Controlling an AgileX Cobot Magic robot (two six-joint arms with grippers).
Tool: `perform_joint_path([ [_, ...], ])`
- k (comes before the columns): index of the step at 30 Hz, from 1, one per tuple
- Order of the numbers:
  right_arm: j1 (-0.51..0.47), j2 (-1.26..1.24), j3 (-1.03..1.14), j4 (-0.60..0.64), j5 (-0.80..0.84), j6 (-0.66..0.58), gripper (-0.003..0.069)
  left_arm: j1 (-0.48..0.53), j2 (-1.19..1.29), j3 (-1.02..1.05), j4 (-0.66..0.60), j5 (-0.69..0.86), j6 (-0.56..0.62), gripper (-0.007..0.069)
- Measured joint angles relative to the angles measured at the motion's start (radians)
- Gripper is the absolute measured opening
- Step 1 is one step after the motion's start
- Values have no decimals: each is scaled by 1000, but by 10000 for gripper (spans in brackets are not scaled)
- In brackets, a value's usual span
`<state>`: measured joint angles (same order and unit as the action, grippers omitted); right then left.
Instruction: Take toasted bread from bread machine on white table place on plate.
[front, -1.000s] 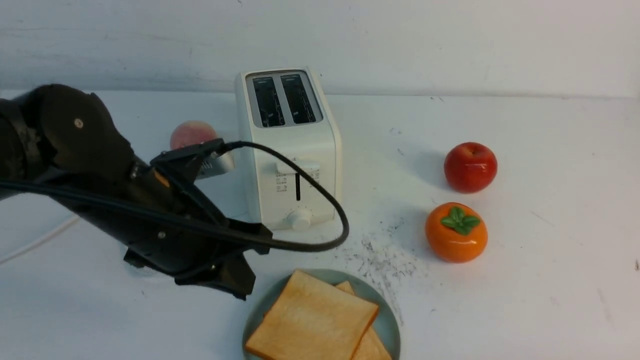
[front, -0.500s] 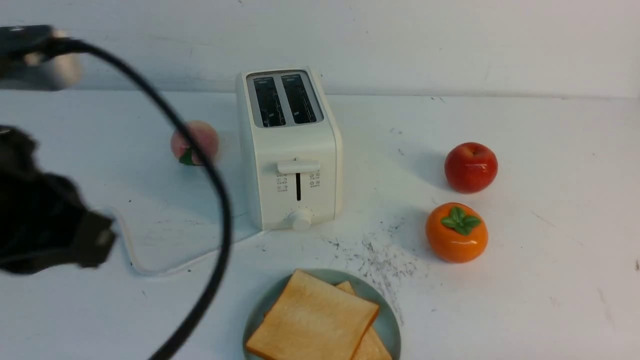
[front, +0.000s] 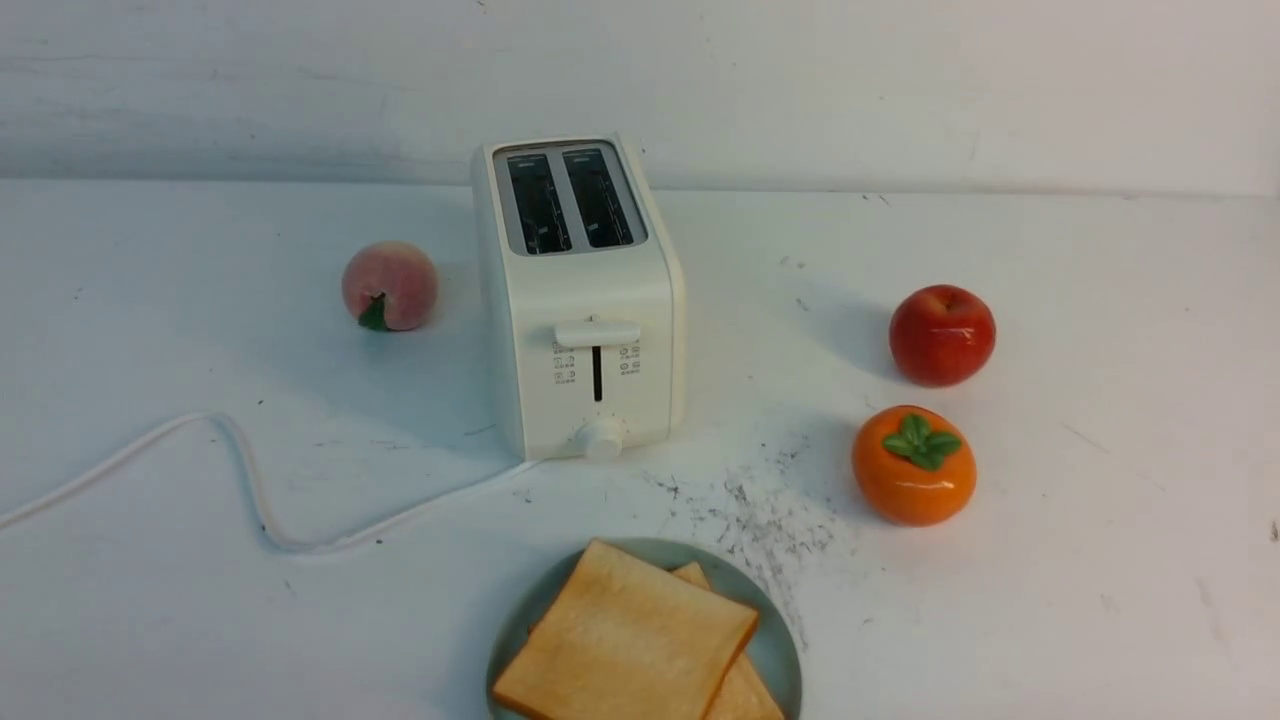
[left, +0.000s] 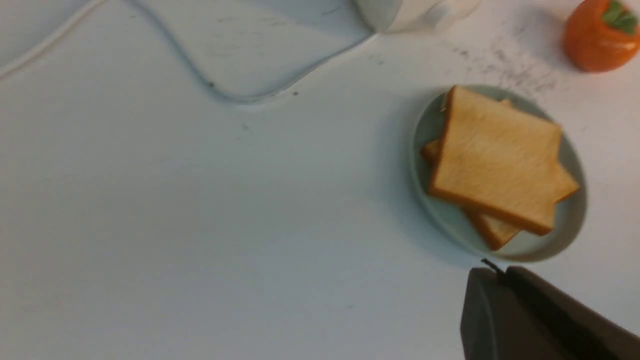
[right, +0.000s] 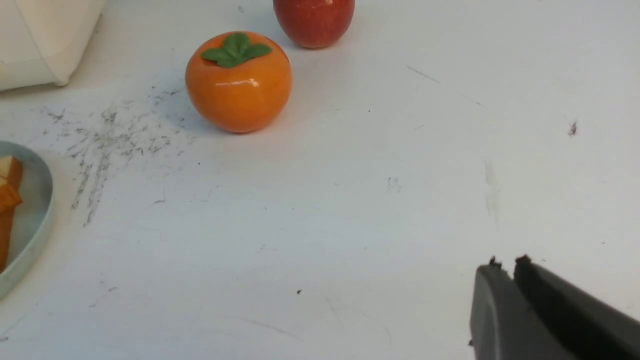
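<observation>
Both toast slices (left: 495, 160) lie on the plate (left: 570, 235) just beyond the left pincer (left: 492, 280), its tips together, empty; light, brittle, best gripped by crust edges.

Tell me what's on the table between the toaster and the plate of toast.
Nothing stands between the toaster and the plate. The front view shows only bare table there, with dark specks off to the right and the toaster's white cord trailing left.
</observation>
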<state>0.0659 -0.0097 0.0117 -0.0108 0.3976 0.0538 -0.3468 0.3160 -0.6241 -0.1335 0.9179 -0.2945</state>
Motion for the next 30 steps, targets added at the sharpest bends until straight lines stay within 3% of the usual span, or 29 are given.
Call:
perform_joint_path([
  [4,0,0,0,0,0,0,56,0,-41,91,-145,-121,0,0],
  [9,0,0,0,0,0,0,55,0,-41,150,-201,-146,0,4],
  [15,0,0,0,0,0,0,55,0,-41,179,-174,-167,26,11],
  [20,0,0,0,0,0,0,55,0,-41,229,-78,-310,110,17],
  [30,0,0,0,0,0,0,64,0,-62,338,-51,-382,124,20],
])
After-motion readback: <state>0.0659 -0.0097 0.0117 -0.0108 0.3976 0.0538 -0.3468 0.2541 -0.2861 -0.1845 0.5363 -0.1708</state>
